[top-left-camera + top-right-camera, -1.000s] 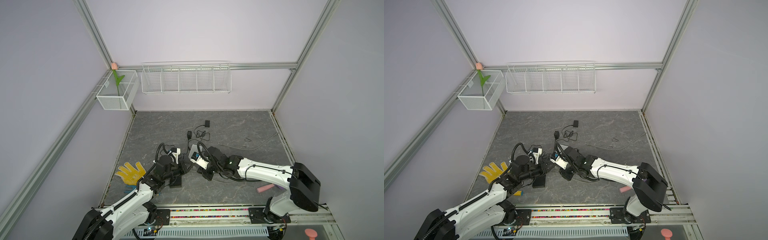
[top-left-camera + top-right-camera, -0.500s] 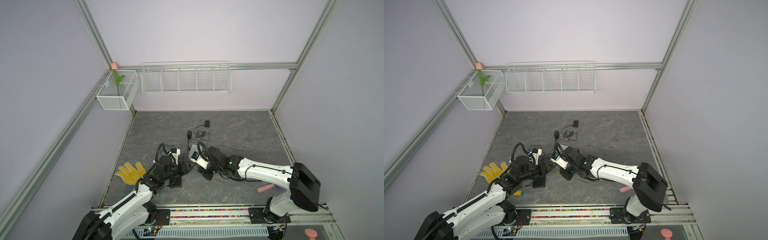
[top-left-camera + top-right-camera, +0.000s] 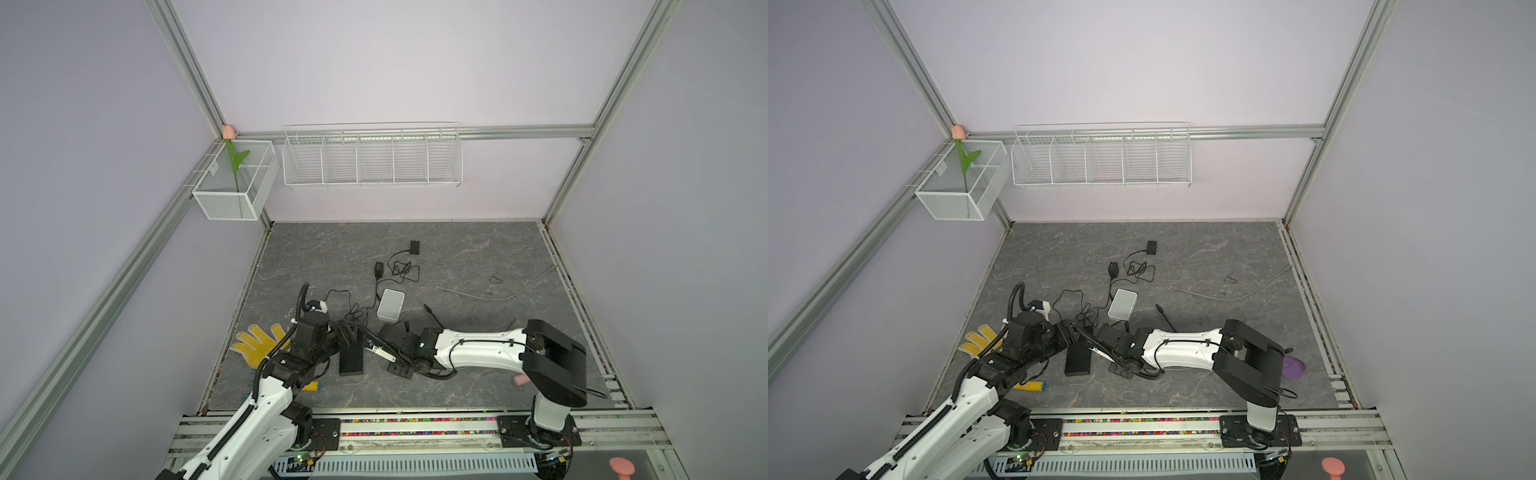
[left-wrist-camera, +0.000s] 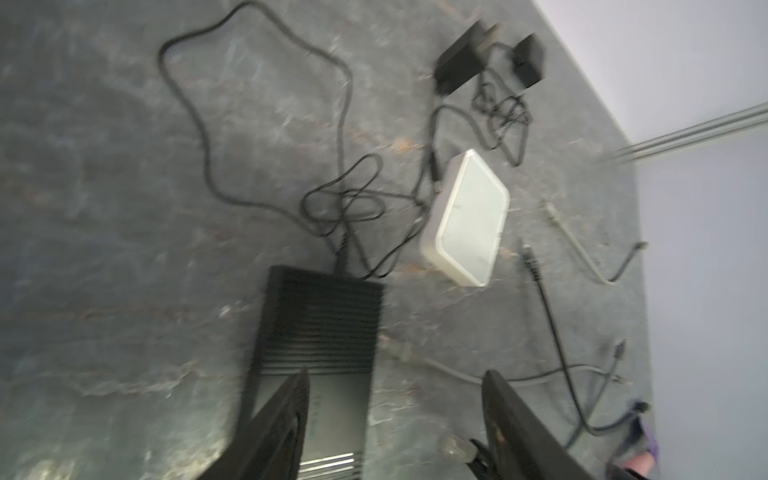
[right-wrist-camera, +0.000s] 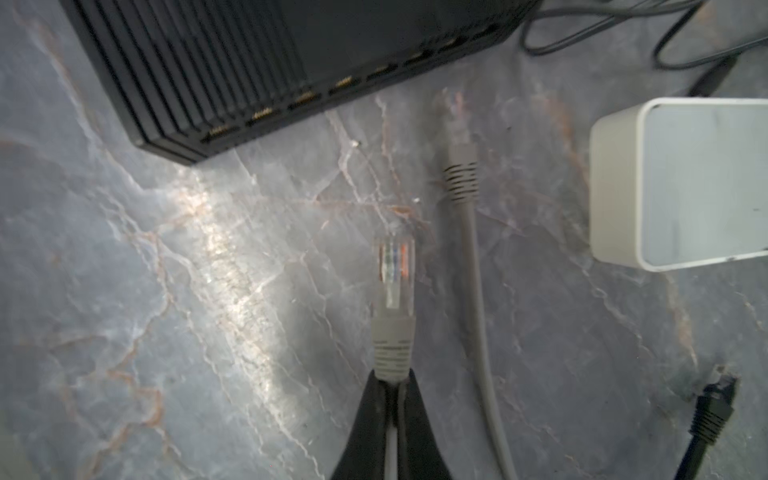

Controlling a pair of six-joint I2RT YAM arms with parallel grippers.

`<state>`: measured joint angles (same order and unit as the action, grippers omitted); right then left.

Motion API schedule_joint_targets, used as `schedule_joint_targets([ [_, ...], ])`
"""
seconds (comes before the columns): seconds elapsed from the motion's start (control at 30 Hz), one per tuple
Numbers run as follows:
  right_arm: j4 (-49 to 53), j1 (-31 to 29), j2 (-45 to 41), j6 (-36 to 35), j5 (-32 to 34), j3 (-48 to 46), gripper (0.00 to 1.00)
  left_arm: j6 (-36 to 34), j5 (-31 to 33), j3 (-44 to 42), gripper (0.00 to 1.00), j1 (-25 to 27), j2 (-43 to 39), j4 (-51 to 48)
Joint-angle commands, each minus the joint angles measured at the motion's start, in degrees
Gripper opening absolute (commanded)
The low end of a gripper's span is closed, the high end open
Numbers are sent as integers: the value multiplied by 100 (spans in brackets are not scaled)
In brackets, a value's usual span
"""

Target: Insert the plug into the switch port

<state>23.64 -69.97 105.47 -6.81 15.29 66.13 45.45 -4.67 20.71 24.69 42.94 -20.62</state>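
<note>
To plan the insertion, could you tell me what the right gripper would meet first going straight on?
Probably the switch port face: the right gripper, shut on the plug, points across bare table at it. The loose plug lies just aside. Height is unclear.

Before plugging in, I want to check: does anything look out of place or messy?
Yes. A second grey plug lies loose beside the plug that the right gripper holds. Thin black cords are tangled next to the white box. A yellow glove lies on the table.
</note>
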Motion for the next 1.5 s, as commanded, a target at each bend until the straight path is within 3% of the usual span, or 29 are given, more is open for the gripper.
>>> schedule_joint_targets([
  [0.0,255,-124,145,-236,349,266,6,192,272,-361,59,-36,-36,-87],
  [0.3,207,-334,464,-329,87,598,6,412,212,-807,44,-39,-5,239],
  [0.5,254,-419,596,-356,-53,699,6,405,-22,-876,38,-42,436,654],
  [1.47,35,-552,809,-382,-395,993,6,384,-369,-1146,33,-37,517,1064],
])
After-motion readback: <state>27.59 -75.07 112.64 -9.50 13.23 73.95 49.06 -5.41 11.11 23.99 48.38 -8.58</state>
